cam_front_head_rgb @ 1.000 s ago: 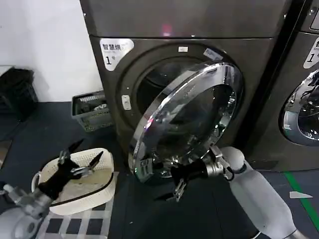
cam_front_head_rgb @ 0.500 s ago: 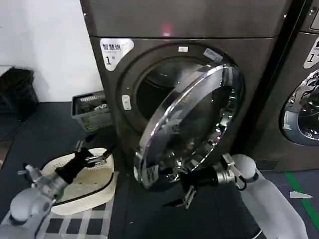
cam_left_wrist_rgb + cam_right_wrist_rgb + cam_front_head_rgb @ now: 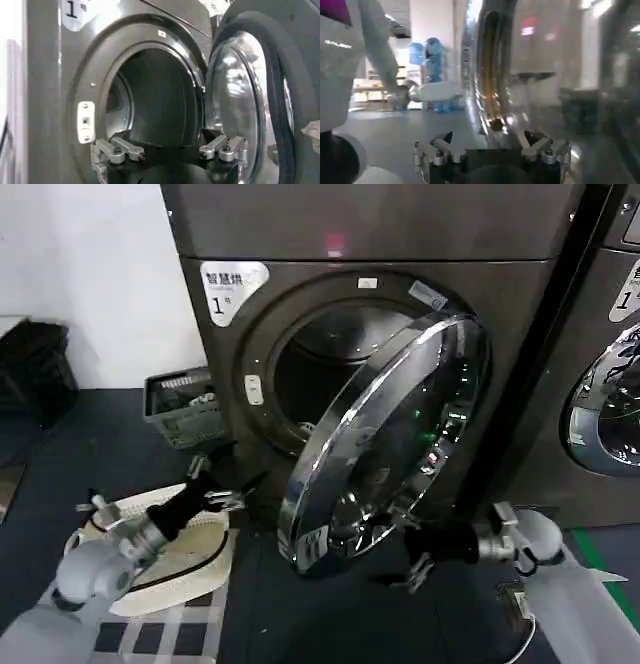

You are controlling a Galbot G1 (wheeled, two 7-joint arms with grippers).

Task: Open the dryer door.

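1. The large round dryer door with its wide shiny chrome rim and dark tinted glass (image 3: 385, 449) stands swung well out from the big dark grey-brown metallic dryer (image 3: 370, 304), hinged on the side toward the robot's right, its free edge low and toward the robot.
2. The round drum opening (image 3: 315, 379) is plainly exposed; the left wrist view looks straight into it, with the door's grey inner face (image 3: 260, 95) beside it.
3. Judged from this, the task is mostly done: the latch is free and the door is roughly half open. What is left, at most, is swinging it wider.
4. The right pincer (image 3: 410, 559) sits just under the door's lower rim, fingers spread apart and gripping nothing; whether a fingertip touches the chrome I cannot tell.
5. The left pincer (image 3: 215, 484) hovers low before the opening's lower left, also released and empty, above a white oval laundry basket (image 3: 185, 569) on the dark floor.
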